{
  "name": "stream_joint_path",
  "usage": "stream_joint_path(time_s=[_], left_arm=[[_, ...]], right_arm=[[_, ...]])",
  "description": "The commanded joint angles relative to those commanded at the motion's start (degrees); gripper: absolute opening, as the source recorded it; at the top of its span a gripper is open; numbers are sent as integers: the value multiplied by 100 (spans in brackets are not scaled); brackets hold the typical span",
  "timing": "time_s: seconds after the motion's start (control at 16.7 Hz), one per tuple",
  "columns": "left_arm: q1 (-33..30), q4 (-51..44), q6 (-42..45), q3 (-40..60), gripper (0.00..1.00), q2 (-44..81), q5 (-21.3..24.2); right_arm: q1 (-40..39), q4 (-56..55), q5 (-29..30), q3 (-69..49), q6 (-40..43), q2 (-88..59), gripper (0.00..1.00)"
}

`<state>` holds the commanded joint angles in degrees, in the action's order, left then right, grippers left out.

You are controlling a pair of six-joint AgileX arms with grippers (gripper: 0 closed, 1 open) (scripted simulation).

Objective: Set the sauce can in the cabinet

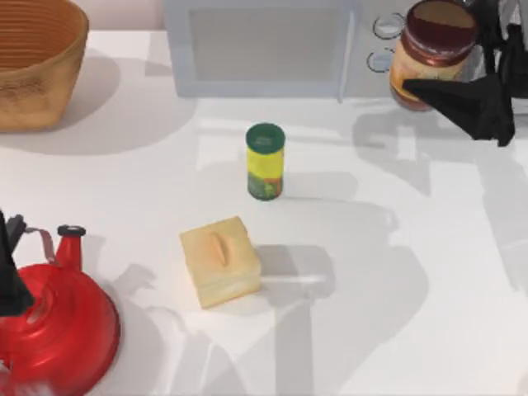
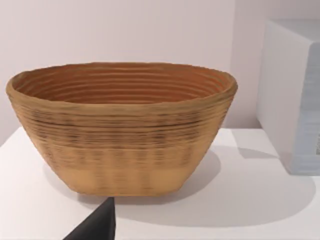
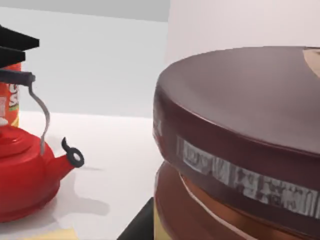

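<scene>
The right gripper point(image 1: 462, 103) is holding the sauce can point(image 1: 432, 54) up at the table's far right, in front of the microwave point(image 1: 272, 45). The green-topped can point(image 1: 265, 162), butter block point(image 1: 220, 261), kettle point(image 1: 58, 326) and basket point(image 1: 37, 62) are sitting on the table point(image 1: 396, 313).

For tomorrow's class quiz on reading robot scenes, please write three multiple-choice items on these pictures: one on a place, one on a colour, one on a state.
1. Where is the sauce can in the top view?
A. Far right, before the microwave
B. Inside the basket
C. Beside the kettle

2. What colour is the slim can's lid?
A. Maroon
B. Green
C. White

3. How is the sauce can held?
A. Lying on its side
B. Free on the table
C. Upright, in the right gripper

Answers: 1 A, it appears beside the microwave's knobs. 2 B, its top is green. 3 C, black jaws close on its side.
</scene>
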<state>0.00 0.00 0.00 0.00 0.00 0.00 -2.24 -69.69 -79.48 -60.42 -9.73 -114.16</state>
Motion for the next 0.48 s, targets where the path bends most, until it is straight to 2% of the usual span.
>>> stream_joint_path(time_s=[0.48], left_arm=[[0,0,0,0,100,0,0]], right_arm=[[88,1919,2142,1658,277,3326,0]])
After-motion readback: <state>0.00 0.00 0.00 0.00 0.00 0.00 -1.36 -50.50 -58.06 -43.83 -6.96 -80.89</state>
